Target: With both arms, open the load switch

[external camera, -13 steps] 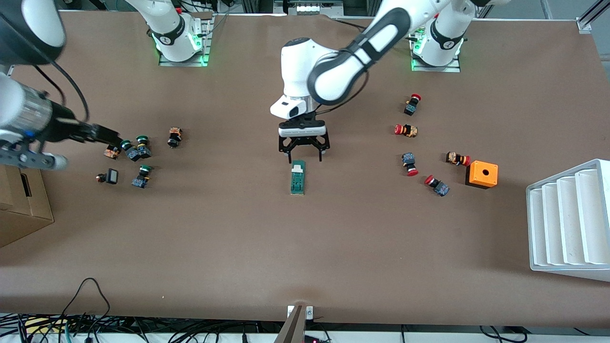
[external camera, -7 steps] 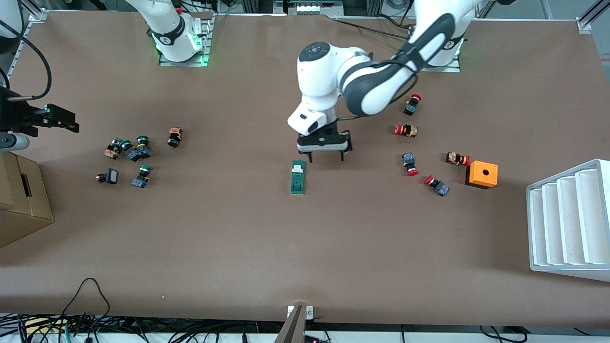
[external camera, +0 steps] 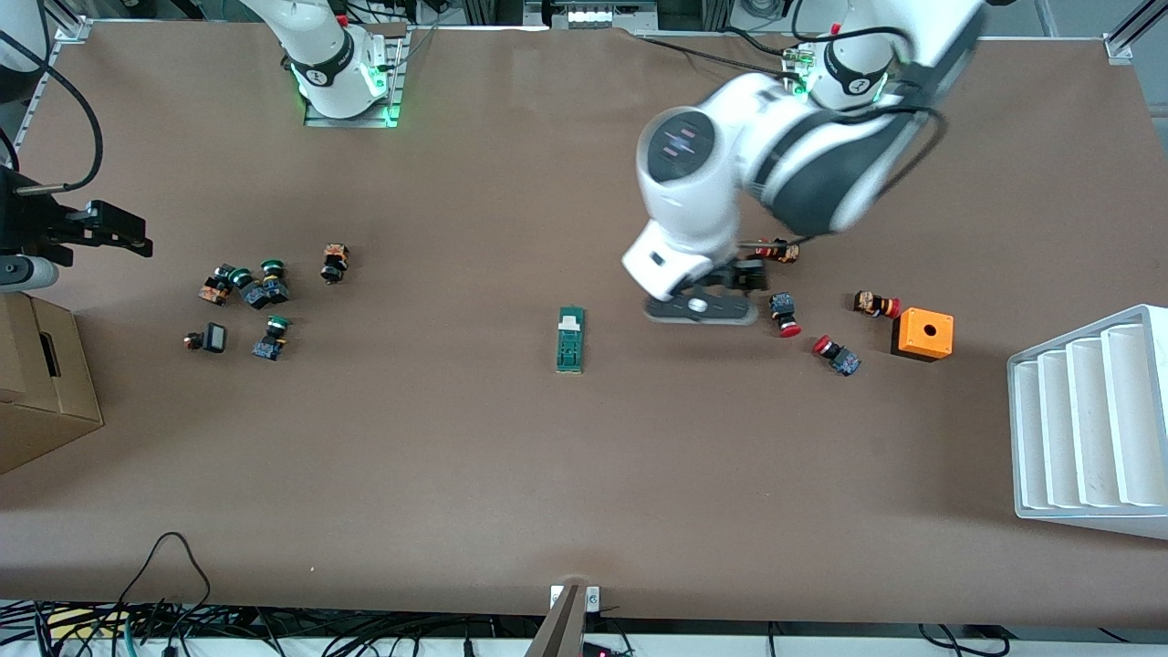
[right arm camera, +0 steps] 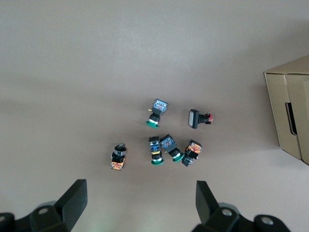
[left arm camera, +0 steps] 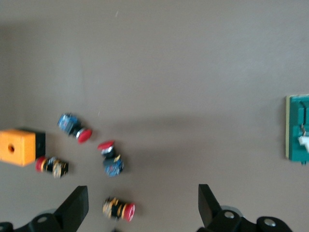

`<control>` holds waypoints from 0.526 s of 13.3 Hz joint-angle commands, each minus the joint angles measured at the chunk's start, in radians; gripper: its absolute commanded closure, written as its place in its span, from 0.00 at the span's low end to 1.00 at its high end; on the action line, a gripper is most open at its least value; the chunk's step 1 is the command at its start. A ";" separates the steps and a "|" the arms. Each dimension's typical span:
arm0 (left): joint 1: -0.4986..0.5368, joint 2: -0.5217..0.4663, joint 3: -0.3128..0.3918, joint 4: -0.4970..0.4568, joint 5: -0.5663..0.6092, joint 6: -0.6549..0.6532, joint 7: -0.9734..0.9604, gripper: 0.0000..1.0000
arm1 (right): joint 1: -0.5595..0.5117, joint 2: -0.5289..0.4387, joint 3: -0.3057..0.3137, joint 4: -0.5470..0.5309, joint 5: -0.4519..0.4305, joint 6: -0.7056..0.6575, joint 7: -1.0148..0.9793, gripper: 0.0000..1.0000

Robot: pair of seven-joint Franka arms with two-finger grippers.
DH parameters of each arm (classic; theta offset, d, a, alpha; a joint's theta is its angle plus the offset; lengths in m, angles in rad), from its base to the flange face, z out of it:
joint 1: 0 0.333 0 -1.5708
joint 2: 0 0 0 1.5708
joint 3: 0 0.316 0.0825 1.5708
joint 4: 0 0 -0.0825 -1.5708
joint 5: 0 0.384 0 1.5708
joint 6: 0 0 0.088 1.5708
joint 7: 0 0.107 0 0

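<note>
The load switch (external camera: 570, 339), a narrow dark-green block, lies flat mid-table with its white tab at the end farther from the front camera. Nothing touches it. My left gripper (external camera: 704, 307) hangs blurred over the table between the switch and the red-capped buttons. In the left wrist view my left gripper (left arm camera: 142, 209) is open, a red-capped button (left arm camera: 119, 209) lies on the table under the gap, and the load switch (left arm camera: 298, 127) shows at the frame's edge. My right gripper (external camera: 119, 230) is up at the right arm's end of the table. It is open (right arm camera: 140, 203) with nothing between its fingers.
Red-capped buttons (external camera: 785, 315) and an orange cube (external camera: 922, 333) lie toward the left arm's end, with a white stepped tray (external camera: 1086, 420) past them. Green-capped buttons (external camera: 260, 287) cluster toward the right arm's end, near a cardboard box (external camera: 36, 383).
My left gripper has swung away from the load switch's white end toward the red-capped buttons. My right arm drew back to its end of the table, then held still.
</note>
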 commanded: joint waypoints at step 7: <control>0.313 -0.082 -0.027 0.088 -0.145 -0.196 0.277 0.00 | 0.000 0.024 0.006 0.053 -0.018 0.016 -0.021 0.01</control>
